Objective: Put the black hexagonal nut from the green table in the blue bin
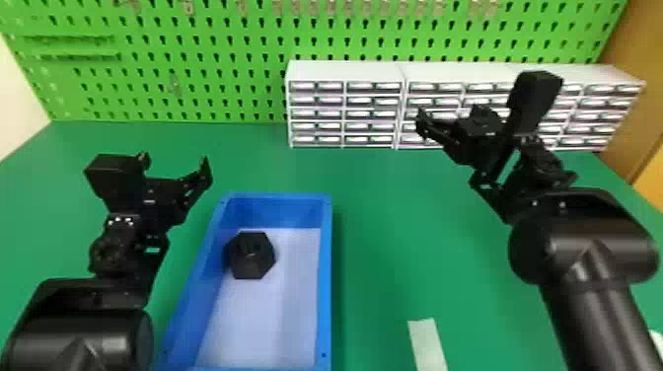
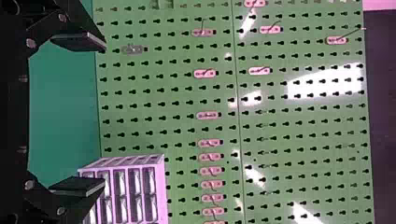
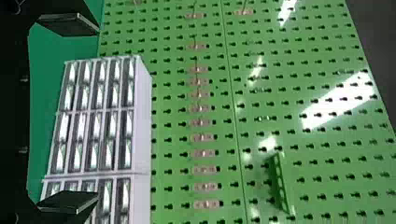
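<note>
Blue bin (image 1: 324, 296): stands on the green table (image 1: 394, 207), its long sides running away from the robot; floor pale, walls blue. Contents: one black hexagonal nut (image 1: 250, 255), in the far part of the bin, close beside the left wall; contact with that wall cannot be confirmed. White drawer cabinets (image 1: 345, 71) stand at the back of the table before the green pegboard (image 1: 197, 98); the drawers' contents cannot be made out. A pale strip (image 1: 427, 343) lies on the table, right of the bin.

Left claw (image 1: 173, 163): fingers spread wide, raised beyond the bin's far left corner. The nut sits apart from it, lower, to its right and nearer the robot. Right claw (image 1: 466, 108): also spread, held up in front of the cabinets, well apart from the nut, which lies to its left and nearer the robot.
</note>
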{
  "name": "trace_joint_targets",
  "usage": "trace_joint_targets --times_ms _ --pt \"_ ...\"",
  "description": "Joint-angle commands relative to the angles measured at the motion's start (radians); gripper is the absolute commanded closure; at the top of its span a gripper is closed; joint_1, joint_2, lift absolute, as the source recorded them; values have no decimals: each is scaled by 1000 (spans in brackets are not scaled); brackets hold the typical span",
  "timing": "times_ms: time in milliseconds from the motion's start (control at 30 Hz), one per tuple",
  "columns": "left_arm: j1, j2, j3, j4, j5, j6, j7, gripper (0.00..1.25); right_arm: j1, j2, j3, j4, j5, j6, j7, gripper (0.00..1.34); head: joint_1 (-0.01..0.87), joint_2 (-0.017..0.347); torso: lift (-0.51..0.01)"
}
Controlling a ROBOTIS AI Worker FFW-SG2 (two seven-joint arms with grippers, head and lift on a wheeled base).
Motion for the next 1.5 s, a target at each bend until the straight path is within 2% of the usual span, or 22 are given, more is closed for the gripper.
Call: trace_joint_targets --times_ms 0,267,467,967,1467 --pt "1 0 0 -1 1 0 0 243 30 7 -4 2 9 -43 -32 67 686 52 -97" --pt "-1 0 -6 -1 0 2 0 242 69 10 5 8 77 -115 -96 67 686 52 -97" --pt "-4 0 -9 1 1 3 0 242 110 14 8 40 92 -217 -134 67 686 52 -97" --pt "-10 0 -31 1 -2 11 0 242 174 30 -5 67 58 -233 -144 67 686 52 -97" --pt "-17 0 -41 2 -4 18 0 242 177 30 -4 67 51 -227 -144 67 686 52 -97"
